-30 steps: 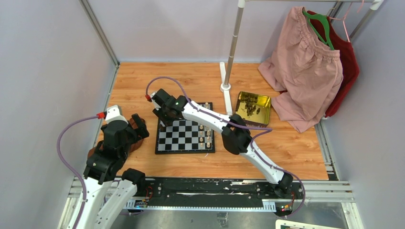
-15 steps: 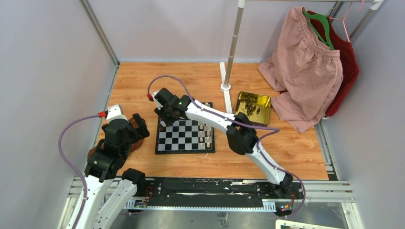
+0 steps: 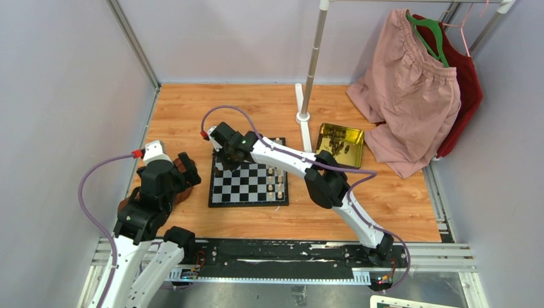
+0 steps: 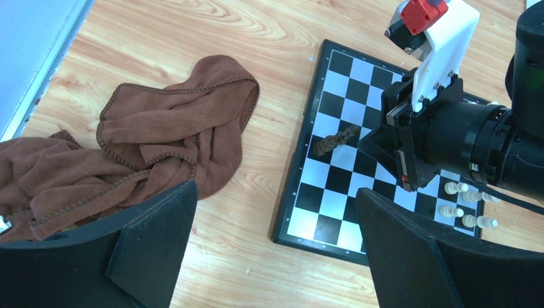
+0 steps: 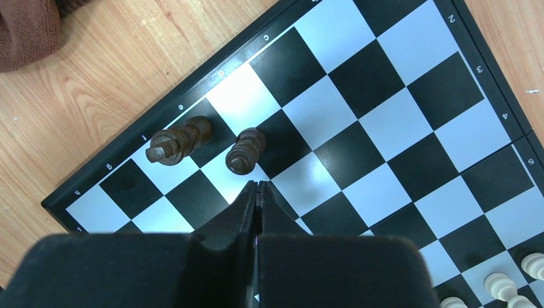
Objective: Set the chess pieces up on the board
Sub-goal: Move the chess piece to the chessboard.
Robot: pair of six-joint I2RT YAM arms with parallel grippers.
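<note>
While the right jaws are pressing fully together with nothing between them, they are hanging low over the board (image 5: 398, 122), their tip just beside a dark brown chess piece (image 5: 246, 151). A second dark brown piece (image 5: 179, 139) is standing on the neighbouring square, next to the board's rim, and both are sitting toward the board's far left corner. Cream-white pieces (image 5: 503, 285) are lining the opposite, right side of the board. The left jaws are gaping wide and holding nothing. They are hovering above the wooden worktop (image 4: 256, 77), between a crumpled brown cloth (image 4: 167, 141) and the board's left edge. Beyond the board's far right corner a gold tray (image 3: 351, 138) is lying on the worktop and holding more dark pieces (image 3: 335, 146). Behind the tray a pink garment (image 3: 410, 90) is hanging from a rack (image 3: 313, 64).
</note>
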